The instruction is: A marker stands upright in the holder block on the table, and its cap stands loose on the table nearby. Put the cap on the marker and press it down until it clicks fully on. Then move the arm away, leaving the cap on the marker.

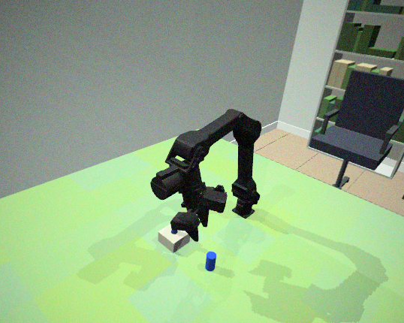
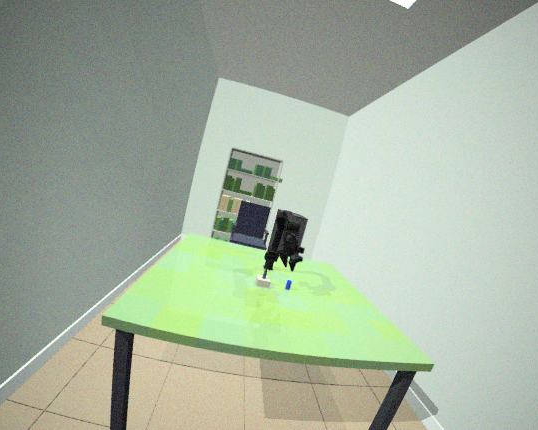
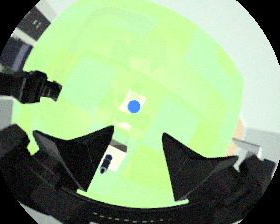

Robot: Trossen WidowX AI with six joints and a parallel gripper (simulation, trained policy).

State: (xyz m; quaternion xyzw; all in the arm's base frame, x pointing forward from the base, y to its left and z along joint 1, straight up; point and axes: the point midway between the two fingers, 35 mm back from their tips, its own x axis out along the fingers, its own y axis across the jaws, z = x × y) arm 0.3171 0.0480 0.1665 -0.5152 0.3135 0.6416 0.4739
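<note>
And here we are over the green table [image 1: 55,297] [image 2: 263,354] [image 3: 86,80], with the black gripper [image 1: 201,232] [image 2: 289,268] [image 3: 138,131] pointing its fingers down, spread well open, and holding nothing! The blue cap [image 1: 210,261] [image 2: 288,285] [image 3: 134,106] stands upright on the tabletop, off the marker and well apart from the pale holder block [image 1: 173,242] [image 2: 263,282] [image 3: 118,159]. From the top camera, that cap sits at four o'clock from the block; swing to the exterior camera and it is roughly three o'clock.

Now the marker [image 1: 174,231] [image 2: 264,275] [image 3: 106,163]: it's seated in the block, uncapped, and partly screened by a gripper part in the top picture. In the wrist picture, the cap's round blue top shows at twelve o'clock from the gap between the fingertips, while the marker lies toward half past seven, close by the finger on that side.

Back up top, the fingertips show between eleven and twelve o'clock from the cap, clear of it. The arm's base [image 1: 253,211] stands between two and three o'clock from the block, with a dark office chair [image 1: 379,98] [image 2: 253,220] out beyond the table, in front of the bookshelf [image 1: 330,64] [image 2: 257,154].
</note>
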